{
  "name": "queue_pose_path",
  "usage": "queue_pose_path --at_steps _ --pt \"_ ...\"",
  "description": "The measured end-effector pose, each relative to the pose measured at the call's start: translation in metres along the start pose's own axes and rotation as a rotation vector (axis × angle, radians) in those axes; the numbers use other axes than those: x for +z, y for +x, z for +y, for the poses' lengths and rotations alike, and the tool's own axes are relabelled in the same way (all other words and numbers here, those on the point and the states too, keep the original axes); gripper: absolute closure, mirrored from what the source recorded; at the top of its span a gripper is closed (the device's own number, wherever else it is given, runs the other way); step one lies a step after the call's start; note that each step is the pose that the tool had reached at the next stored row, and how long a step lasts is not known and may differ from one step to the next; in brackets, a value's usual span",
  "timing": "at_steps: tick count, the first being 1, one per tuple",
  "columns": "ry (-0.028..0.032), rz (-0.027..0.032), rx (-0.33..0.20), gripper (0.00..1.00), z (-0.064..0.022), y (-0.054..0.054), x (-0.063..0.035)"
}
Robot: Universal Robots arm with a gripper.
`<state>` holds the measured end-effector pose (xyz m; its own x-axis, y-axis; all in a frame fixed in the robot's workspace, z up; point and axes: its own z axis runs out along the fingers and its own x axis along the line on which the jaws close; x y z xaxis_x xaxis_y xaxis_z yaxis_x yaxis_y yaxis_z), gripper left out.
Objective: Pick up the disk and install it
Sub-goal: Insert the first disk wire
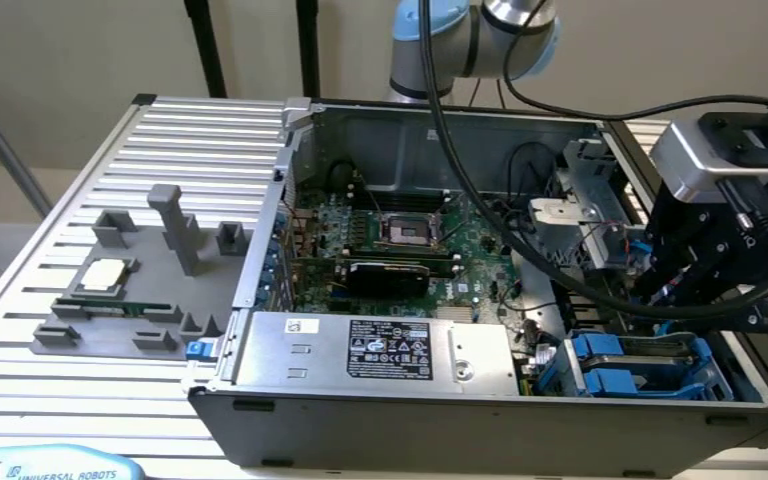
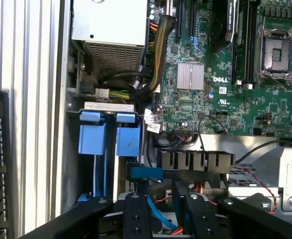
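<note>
In the wrist view, the disk point(image 2: 146, 173) shows edge-on as a thin bar with a bright blue carrier end, lying across the tips of my black fingers point(image 2: 136, 211). My gripper point(image 2: 168, 194) is shut on it. In the exterior view the gripper point(image 1: 688, 285) hangs over the right side of the open computer case point(image 1: 491, 425). It sits just above the drive bay point(image 1: 644, 365), and its body hides most of the disk.
Two blue carrier handles point(image 2: 128, 140) stand in the drive bay. The gray power-supply box point(image 1: 371, 350) and the motherboard point(image 1: 398, 240) are in the case, with cables point(image 1: 544, 260) running beside the gripper. A gray fixture with a CPU chip point(image 1: 104, 272) sits on the slatted table at the exterior view's left.
</note>
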<state>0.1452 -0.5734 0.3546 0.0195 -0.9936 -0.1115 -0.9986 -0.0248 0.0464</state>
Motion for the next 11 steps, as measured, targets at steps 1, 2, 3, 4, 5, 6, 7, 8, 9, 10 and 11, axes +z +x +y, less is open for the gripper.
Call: queue_pose_path --at_steps 1,2,3,4,5,6,7,8,9,10,11 --pt "0.0 -0.0005 0.0 0.66 -0.0012 0.003 -0.0004" --pt "0.0001 -0.001 0.0 0.66 -0.0028 0.005 -0.0008" --pt "0.0001 -0.0017 0.0 0.66 -0.0049 0.007 -0.0011" --pt "0.0001 -0.0025 0.0 0.66 -0.007 0.009 -0.0014" --pt "0.0001 -0.0034 0.0 0.66 -0.0094 0.011 -0.0017" --pt "0.0001 -0.0039 0.0 0.66 -0.0117 0.013 -0.002" --pt "0.0001 -0.0046 0.0 0.66 -0.0139 0.014 -0.0023" --pt "0.0001 -0.0053 0.0 0.66 -0.0161 0.016 -0.0026" --pt "0.0002 -0.0061 0.0 0.66 -0.0182 0.017 -0.0028" --pt "0.0002 -0.007 0.0 0.66 -0.0201 0.018 -0.003" --pt "0.0002 -0.0078 0.0 0.66 -0.0219 0.019 -0.0032"
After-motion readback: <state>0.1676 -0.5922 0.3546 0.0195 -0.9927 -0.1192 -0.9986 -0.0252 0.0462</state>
